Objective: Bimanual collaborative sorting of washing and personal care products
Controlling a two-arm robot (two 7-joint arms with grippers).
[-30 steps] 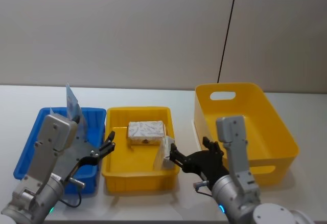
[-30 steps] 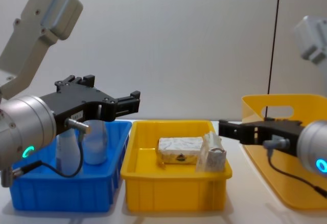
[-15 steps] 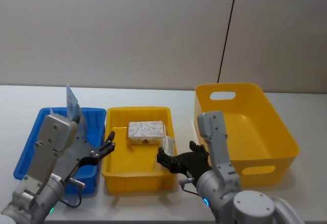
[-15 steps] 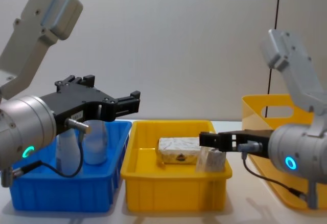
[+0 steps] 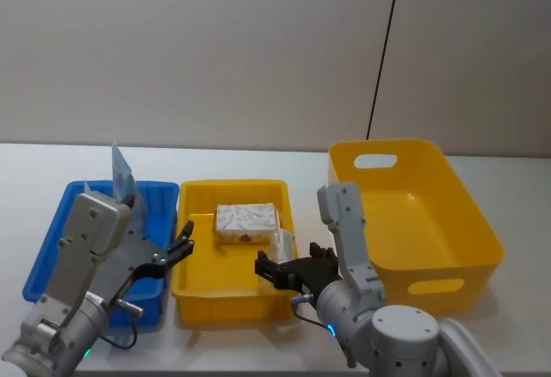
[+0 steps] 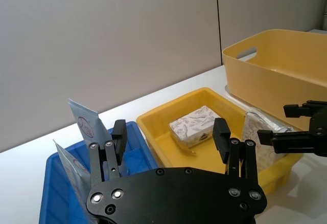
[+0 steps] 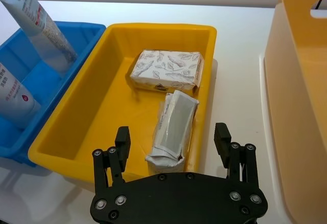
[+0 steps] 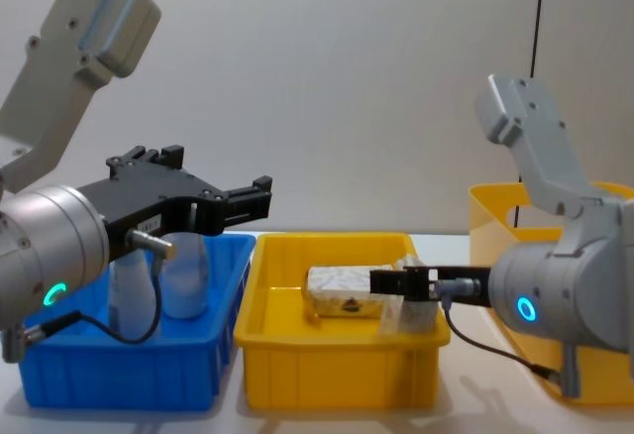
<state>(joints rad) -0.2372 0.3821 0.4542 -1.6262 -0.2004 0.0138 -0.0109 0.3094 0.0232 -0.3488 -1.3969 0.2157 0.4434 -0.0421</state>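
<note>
Pale wall panels are standing behind the white bench (image 5: 258,160). From my head, a blue tray (image 5: 50,252), a small yellow tray (image 5: 232,185) and a big yellow bin (image 5: 448,194) are sitting in a row, the blue one at the bench's left end. My left pincer (image 5: 184,241) is hovering over the blue tray's right edge. My right pincer (image 5: 265,270) is hanging at the small yellow tray's near-right corner.

At my left wrist, the left pincer (image 6: 170,133) is gaping wide and holding nothing. Beyond it the whitish wrapped bar (image 6: 194,127) is lying toward the small yellow tray's far edge.

At my right wrist, the right pincer (image 7: 172,136) is spreading wide, its fingers (image 7: 122,138) flanking the near end of the whitish crinkled packet (image 7: 176,121) without touching it. That packet is leaning along the tray's right wall, just beside the bar. The tall light-blue squeeze tube (image 7: 38,22) is tilting at the blue tray's far edge, with the pale blue tube (image 7: 15,96) near it.

From my chest, the right pincer is pointing level at the packet, above the tray's rim.
</note>
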